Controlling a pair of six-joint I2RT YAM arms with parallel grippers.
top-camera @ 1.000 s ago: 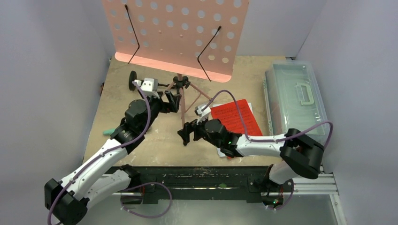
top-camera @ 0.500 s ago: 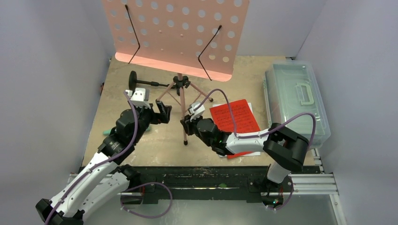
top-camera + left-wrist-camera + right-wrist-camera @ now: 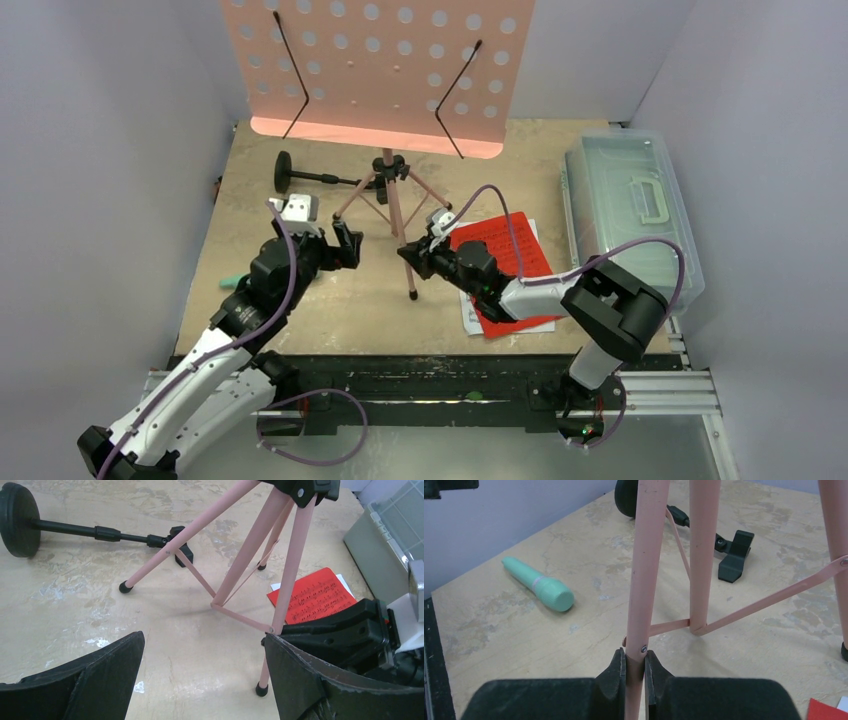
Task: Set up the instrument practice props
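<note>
Right tool (image 3: 635, 675) is pinching a leg of the pink music stand (image 3: 644, 570), whose top is cut off here.
Left tool (image 3: 200, 680) is gaping empty just short of that stand; teal tube (image 3: 538, 583) is lying ahead-left of the right tool; clear box (image 3: 630, 215) contents unreadable.

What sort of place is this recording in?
Probably a robot lab test cell: plain grey walls box in a scuffed tabletop, and two robot arms sit on a metal rail near a pink music stand.
</note>
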